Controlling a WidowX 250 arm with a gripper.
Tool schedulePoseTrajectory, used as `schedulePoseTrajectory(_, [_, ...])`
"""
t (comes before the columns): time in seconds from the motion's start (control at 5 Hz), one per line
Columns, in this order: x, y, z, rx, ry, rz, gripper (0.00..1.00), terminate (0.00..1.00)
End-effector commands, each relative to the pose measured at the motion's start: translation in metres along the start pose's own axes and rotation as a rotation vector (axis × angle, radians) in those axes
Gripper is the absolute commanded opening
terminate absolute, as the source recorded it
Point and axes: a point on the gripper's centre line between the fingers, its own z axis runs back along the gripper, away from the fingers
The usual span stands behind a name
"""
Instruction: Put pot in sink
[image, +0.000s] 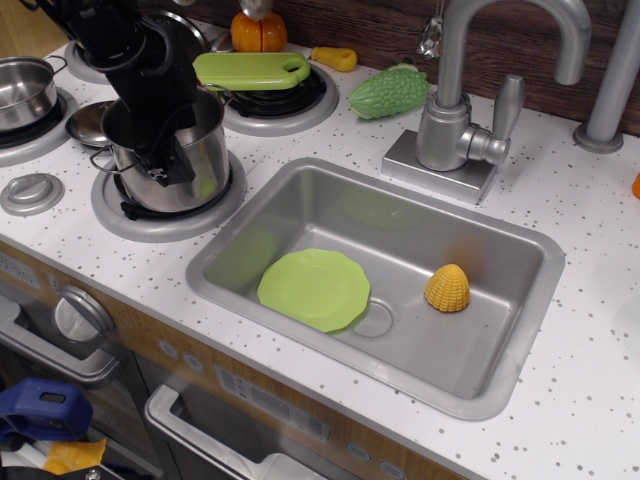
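The tall shiny steel pot (207, 152) stands upright on the front burner (170, 218), left of the sink (330, 200). My black gripper (165, 160) reaches down from the upper left over the pot's near-left rim, with one finger (176, 165) showing in front of the pot's outer wall. The other finger is hidden, so I cannot tell whether the jaws are open or shut. The sink is a grey basin sunk into the white speckled counter, holding a green plate (313, 289) and a yellow corn piece (447, 288).
A grey faucet (455, 120) stands behind the sink. A green cutting board (250, 70) lies on the back burner, with a green bumpy vegetable (388, 92) beside it. A smaller steel pot (22, 92) sits far left, a small lid (85, 122) next to my arm.
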Motion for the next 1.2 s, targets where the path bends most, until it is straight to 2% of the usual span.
schedulePoseTrajectory(0.0, [-0.007, 0.008, -0.006, -0.004, -0.028, 0.054, 0.0, 0.0])
schedulePoseTrajectory(0.2, [-0.003, 0.005, -0.009, 0.001, -0.033, 0.073, 0.0, 0.0])
schedulePoseTrajectory(0.4, [0.012, -0.004, 0.002, 0.034, -0.019, 0.085, 0.0, 0.0])
schedulePoseTrajectory(0.8, [0.072, -0.018, 0.016, 0.065, -0.044, 0.025, 0.0, 0.0])
schedulePoseTrajectory(1.0, [0.11, -0.035, 0.016, 0.035, -0.093, 0.076, 0.0, 0.0])
